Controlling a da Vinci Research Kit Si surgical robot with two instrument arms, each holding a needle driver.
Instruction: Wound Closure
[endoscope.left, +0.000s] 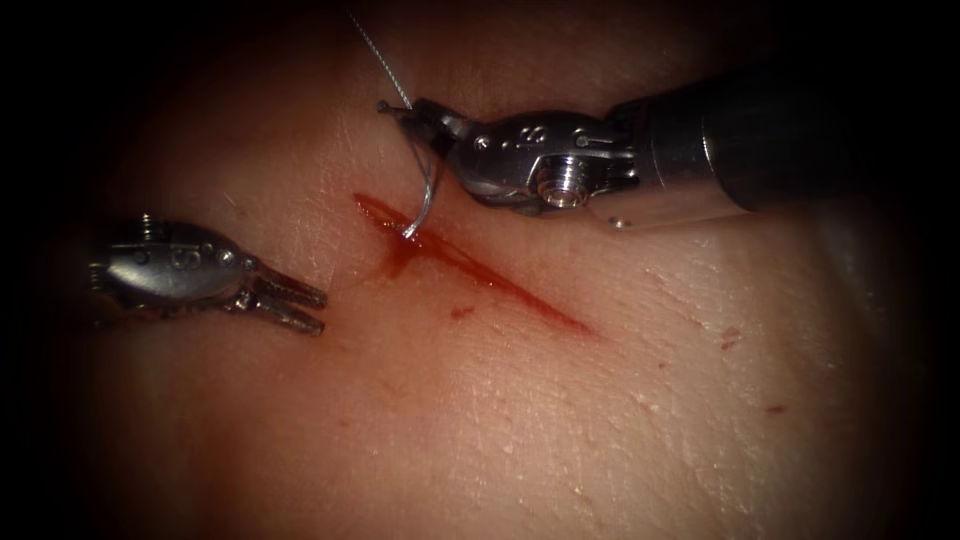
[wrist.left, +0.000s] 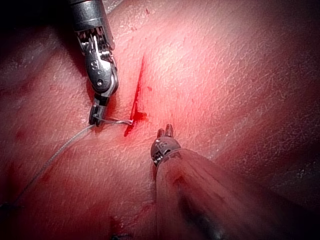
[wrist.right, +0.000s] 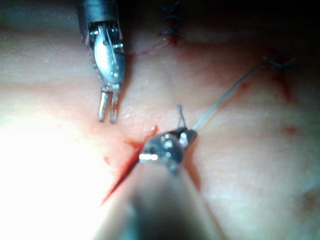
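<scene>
While right gripper (endoscope.left: 412, 110) is pinching thread, strands of it are running into cut (endoscope.left: 470, 265). Left gripper (endoscope.left: 300, 305) is hovering spread, holding nothing, left of cut. Thread (endoscope.left: 375, 50) is trailing away.

The tissue (endoscope.left: 560, 420) carried everything: a slanted cut (endoscope.left: 480, 272) ran across it, red fluid (endoscope.left: 398, 260) pooled at the cut's upper left end, with small red specks (endoscope.left: 730, 338) to its right.
</scene>
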